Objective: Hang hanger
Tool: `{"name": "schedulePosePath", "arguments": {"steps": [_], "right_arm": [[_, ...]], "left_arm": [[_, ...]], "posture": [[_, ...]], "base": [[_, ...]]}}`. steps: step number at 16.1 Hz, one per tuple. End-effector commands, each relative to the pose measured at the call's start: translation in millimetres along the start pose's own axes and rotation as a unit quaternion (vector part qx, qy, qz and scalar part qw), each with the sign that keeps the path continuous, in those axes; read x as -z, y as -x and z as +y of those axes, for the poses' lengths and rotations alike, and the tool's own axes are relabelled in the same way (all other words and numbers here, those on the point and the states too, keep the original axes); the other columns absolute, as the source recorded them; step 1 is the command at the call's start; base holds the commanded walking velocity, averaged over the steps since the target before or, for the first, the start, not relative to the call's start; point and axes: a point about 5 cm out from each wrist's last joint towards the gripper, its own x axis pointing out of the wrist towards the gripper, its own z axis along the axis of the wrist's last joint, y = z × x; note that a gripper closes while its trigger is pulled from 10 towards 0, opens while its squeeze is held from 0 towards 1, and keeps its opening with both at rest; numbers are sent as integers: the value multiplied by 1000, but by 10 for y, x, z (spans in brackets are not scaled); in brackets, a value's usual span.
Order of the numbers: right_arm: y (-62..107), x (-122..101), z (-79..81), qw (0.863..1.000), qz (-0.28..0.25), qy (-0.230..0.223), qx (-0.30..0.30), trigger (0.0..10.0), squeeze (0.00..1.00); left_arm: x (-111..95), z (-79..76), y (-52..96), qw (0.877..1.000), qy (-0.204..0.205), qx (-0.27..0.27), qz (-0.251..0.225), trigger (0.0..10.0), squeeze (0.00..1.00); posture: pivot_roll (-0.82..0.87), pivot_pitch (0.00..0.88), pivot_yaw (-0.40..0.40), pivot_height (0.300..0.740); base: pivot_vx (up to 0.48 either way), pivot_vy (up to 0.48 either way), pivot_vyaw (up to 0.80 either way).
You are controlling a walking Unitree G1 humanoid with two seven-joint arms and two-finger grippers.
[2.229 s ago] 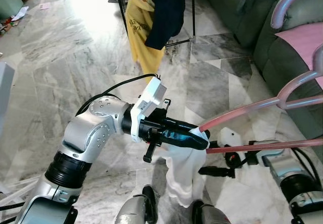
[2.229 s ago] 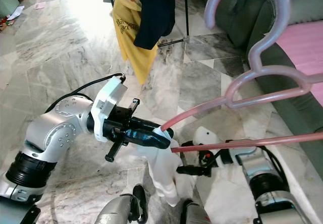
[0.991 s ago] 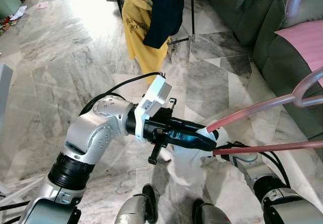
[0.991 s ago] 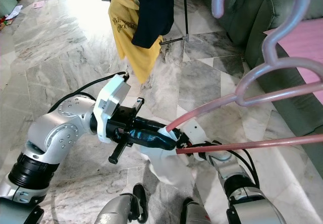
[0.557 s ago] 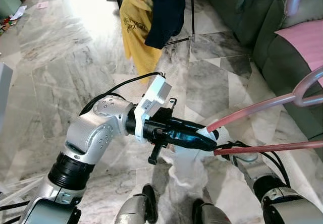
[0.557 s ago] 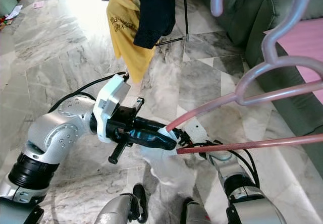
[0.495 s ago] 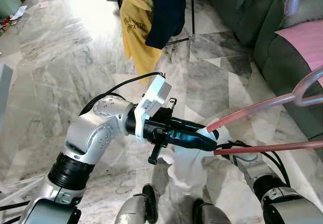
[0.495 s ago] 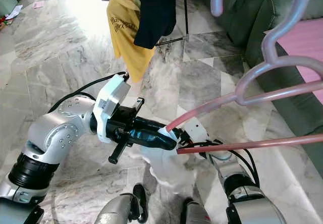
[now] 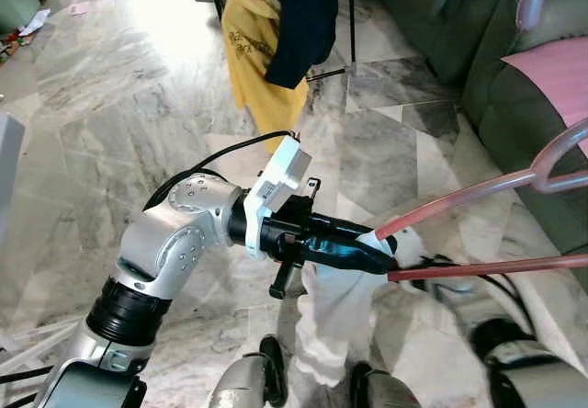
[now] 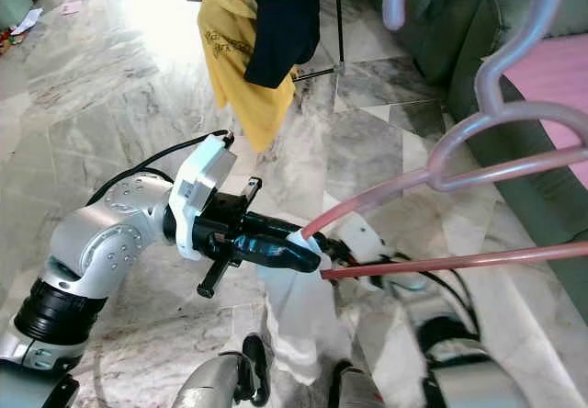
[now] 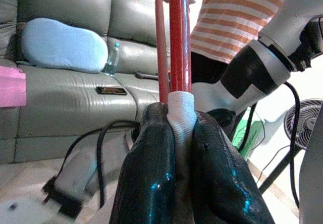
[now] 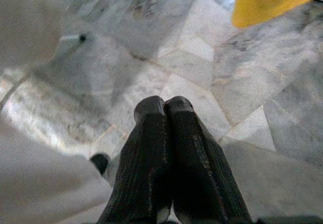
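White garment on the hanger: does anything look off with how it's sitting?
Yes. The white garment isn't spread over the pink hanger; it is bunched at one end, pinched there by the left gripper, and hangs limp toward the floor.

Left gripper at centre; hanger extends from it toward 3 o'clock. White cloth hangs below, toward 6. Hung garments at 12; sofa at 2.
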Motion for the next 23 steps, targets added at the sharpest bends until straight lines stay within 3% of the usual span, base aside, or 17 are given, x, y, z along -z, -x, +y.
{"name": "schedulePosePath", "arguments": {"steps": [1, 4, 7, 9, 12, 20, 21, 22, 23], "right_arm": [[205, 115, -46, 999, 16, 7, -40, 10000, 1000], [535, 178, -134, 995, 22, 7, -101, 10000, 1000], [648, 137, -27, 984, 14, 11, -176, 10000, 1000], [620, 111, 71, 979, 8, 7, -205, 10000, 1000], [441, 23, 254, 970, -9, 13, -243, 10000, 1000], [221, -146, 106, 985, -9, 25, -172, 10000, 1000], [176, -152, 140, 983, -13, 13, -183, 0, 592], [135, -160, 182, 981, -15, 9, -194, 0, 0], [90, -169, 219, 980, -16, 8, -199, 0, 0]], "left_arm": [[-15, -13, 46, 1000, -11, -3, 4, 10000, 0], [66, 4, 84, 1000, 1, -13, 7, 10000, 0], [184, 60, 115, 999, 16, -30, 9, 10000, 0], [212, 71, 117, 999, 18, -33, 8, 10000, 0], [191, 71, 85, 999, 15, -28, 4, 10000, 0], [59, 9, 17, 1000, -8, -4, -1, 10000, 0], [43, 5, 4, 1000, -10, -1, -3, 10000, 0], [37, 3, -6, 1000, -11, 0, -5, 10000, 0], [35, 3, -14, 1000, -11, 1, -6, 10000, 0]], "posture": [[-2, 254, 89, 740], [-15, 260, 87, 740], [-39, 267, 88, 740], [-43, 270, 89, 740], [-37, 274, 92, 740], [-24, 277, 92, 740], [-26, 277, 92, 740], [-26, 278, 92, 740], [-25, 280, 90, 740]], "base": [[0, 0, 0], [0, 0, 0], [0, 0, 0], [0, 0, 0], [0, 0, 0], [0, 0, 0], [0, 0, 0], [0, 0, 0], [0, 0, 0]]}}
